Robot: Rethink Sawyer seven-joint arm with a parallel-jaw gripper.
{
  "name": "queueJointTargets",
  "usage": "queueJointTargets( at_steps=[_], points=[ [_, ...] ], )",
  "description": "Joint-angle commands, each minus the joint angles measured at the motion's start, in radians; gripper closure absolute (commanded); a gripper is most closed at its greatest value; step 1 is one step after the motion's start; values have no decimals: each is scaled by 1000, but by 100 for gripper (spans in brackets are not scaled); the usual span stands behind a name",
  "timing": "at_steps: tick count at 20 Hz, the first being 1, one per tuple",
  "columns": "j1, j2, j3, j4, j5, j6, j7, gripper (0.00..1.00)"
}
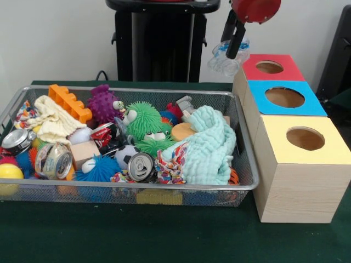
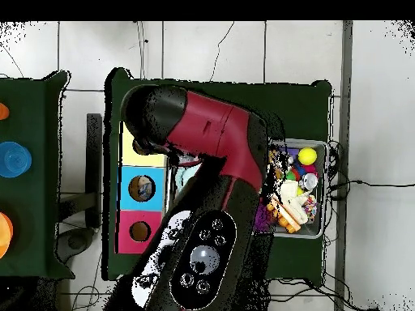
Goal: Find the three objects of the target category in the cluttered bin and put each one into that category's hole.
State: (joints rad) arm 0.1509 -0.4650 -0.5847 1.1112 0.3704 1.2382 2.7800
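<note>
My gripper hangs at the top of the front view, shut on a small see-through bottle with a blue label. It holds the bottle in the air, just left of and slightly above the red-topped box. That box's round hole is open and empty. The wire mesh bin lies to the left, full of clutter. I see no other see-through bottles in it. In the overhead view the arm hides the gripper and bottle; the red-topped box's hole shows there.
A blue-topped box and a yellow-topped box stand in a row nearer the camera. The bin holds silver cans, a mint cloth, a green furry toy, a purple spiky toy, an orange block and balls.
</note>
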Motion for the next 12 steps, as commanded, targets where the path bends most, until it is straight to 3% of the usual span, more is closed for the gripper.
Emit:
queueJointTargets(
  at_steps=[1,12],
  points=[
    [8,37,22,-46,54,96,358,100],
    [61,129,6,-72,105,16,458,100]
  ],
)
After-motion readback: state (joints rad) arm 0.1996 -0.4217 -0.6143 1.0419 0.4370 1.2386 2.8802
